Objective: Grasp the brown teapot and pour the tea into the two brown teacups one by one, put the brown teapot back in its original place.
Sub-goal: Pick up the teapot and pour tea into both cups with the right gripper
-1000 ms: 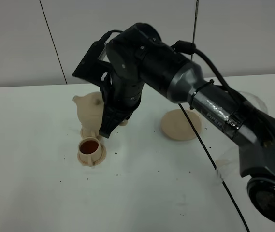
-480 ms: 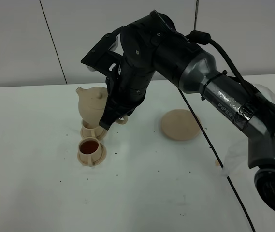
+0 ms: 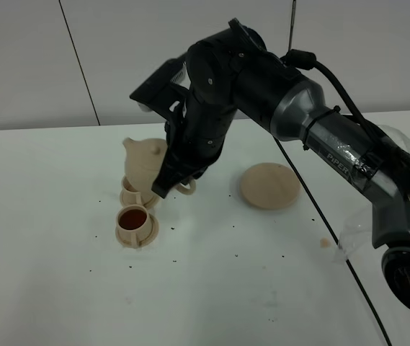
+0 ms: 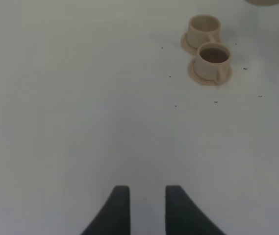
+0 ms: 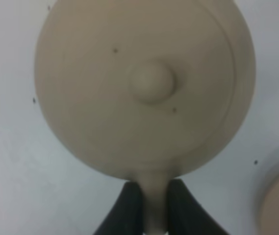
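Tan and matte, the teapot (image 3: 144, 163) hangs off the white surface (image 3: 212, 288) in the right claw (image 3: 173, 184); that claw is pressed together on the pot's loop handle (image 3: 186, 188), and the right wrist view shows both fingers (image 5: 129, 205) pinching the handle with the lid knob (image 5: 152, 81) facing the camera. In the high view the pot looks close to upright, its spout aimed toward 10 o'clock; it sits just at 12 o'clock of the far cup (image 3: 130, 193), partly covering it, and whether the 2 touch cannot be told.

The near cup (image 3: 134, 220) stands at 6 o'clock of the far one, each on its own small saucer, the saucers touching or nearly so; the near cup holds dark reddish-brown tea, and the far cup (image 4: 204, 29) shows a pale inside in the left wrist view. The disc (image 3: 269, 186) lies bare at 3 o'clock of the cups, well apart from them.

The left claw (image 4: 146, 211) hovers over bare surface, its 2 fingers spread a little with nothing between them; the cups lie well off at its 1 o'clock. Small dark specks (image 3: 235, 255) dot the surface around the cups.
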{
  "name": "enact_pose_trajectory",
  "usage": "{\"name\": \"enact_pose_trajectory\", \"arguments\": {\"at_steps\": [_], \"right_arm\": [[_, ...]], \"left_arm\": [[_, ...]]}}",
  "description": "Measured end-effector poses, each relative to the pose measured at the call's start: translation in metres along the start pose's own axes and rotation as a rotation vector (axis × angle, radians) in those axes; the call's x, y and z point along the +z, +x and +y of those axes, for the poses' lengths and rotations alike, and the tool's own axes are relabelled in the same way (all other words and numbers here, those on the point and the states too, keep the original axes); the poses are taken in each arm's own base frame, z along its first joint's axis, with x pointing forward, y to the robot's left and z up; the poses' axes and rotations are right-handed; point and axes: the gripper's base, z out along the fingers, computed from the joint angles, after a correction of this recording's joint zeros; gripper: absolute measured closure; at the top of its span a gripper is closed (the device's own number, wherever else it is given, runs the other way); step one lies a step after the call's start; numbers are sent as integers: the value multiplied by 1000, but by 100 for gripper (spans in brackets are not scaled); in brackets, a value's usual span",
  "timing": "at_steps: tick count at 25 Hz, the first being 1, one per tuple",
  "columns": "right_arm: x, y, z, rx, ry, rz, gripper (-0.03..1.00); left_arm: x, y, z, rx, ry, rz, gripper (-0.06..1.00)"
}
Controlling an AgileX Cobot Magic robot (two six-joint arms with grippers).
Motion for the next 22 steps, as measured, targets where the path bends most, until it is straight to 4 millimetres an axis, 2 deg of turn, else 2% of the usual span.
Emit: {"name": "enact_pose_trajectory", "arguments": {"at_steps": [9,16,22], "right_arm": [[24,15,1,6,-31,86,87],[46,19,9,-38,-30,139,87],[50,16,20,-80,-13,154,87]], "left_arm": [[0,0,0,0,0,0,70],[0,0,0,0,0,0,70],[0,0,0,0,0,0,70]]}}
